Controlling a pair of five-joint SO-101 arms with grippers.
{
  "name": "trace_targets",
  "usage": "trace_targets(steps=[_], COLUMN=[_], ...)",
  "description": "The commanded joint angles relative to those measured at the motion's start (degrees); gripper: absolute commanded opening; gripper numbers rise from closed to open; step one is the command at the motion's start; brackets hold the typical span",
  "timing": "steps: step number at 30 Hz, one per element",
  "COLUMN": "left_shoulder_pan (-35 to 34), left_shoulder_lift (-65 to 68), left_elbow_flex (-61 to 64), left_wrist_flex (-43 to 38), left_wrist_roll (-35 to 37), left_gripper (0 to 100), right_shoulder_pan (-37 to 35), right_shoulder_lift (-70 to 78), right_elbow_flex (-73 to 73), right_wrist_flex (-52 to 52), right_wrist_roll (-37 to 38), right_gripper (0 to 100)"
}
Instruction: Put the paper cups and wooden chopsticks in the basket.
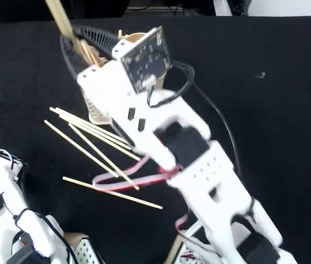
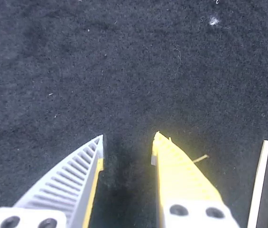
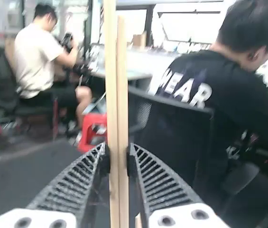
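My right end effector (image 3: pixel 118 159) is clamping two thin pale wooden chopsticks (image 3: pixel 115 71), upright in its grip. Light, stiff and smooth, they are probably prone to swivelling. My left end effector (image 2: pixel 126 147) is hanging open.

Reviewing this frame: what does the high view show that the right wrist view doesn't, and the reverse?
High view adds: the black table, loose chopsticks scattered on it, a paper cup partly hidden behind the raised arm, and the other arm low at the near corner. Right wrist view adds: a close look at the right gripper, its fingers pressed on the held chopsticks, two side by side, with a red stool in the room behind. Shared: the held chopsticks sticking out past the fingertips.
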Motion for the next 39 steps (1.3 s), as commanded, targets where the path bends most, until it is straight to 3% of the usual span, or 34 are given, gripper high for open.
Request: trace_targets(steps=[1, 6, 14, 16, 19, 22, 26, 33, 39], left_shoulder_pan=[0.66, 0.66, 0.66, 0.66, 0.66, 1.10, 4.00, 11.56, 23.25], left_shoulder_lift=[-1.32, -1.32, -1.32, -1.32, -1.41, -1.41, -1.41, -1.49, -1.49], left_elbow_flex=[-0.84, -0.84, -0.84, -0.84, -0.84, -0.84, -0.84, -3.82, -10.07], left_wrist_flex=[-0.79, -0.79, -0.79, -0.79, -0.53, -0.44, 0.35, 8.70, 22.42], left_wrist_roll=[-0.62, -0.62, -0.62, -0.62, -0.70, -5.54, -9.41, -18.37, -20.92], left_gripper=[17, 17, 17, 17, 17, 17, 17, 17, 18], right_shoulder_pan=[3.69, 5.54, 7.12, 6.95, 6.59, 5.71, 5.71, 8.09, 13.80], right_shoulder_lift=[4.09, 12.09, 18.24, 17.71, 14.37, 8.75, 0.13, -16.13, -26.24], right_elbow_flex=[-2.68, -2.68, 1.45, 1.71, 1.27, 1.36, 1.45, 5.23, 29.49], right_wrist_flex=[-12.48, -21.71, -20.48, -16.00, -5.45, 4.66, 18.64, 47.30, 49.49], right_wrist_roll=[-0.18, -0.18, -0.18, -0.18, -0.53, -0.62, -0.26, -0.18, -0.09], right_gripper=[1.0, 1.1, 1.3, 3.9, 17.8, 27.0, 27.2, 27.2, 27.2])
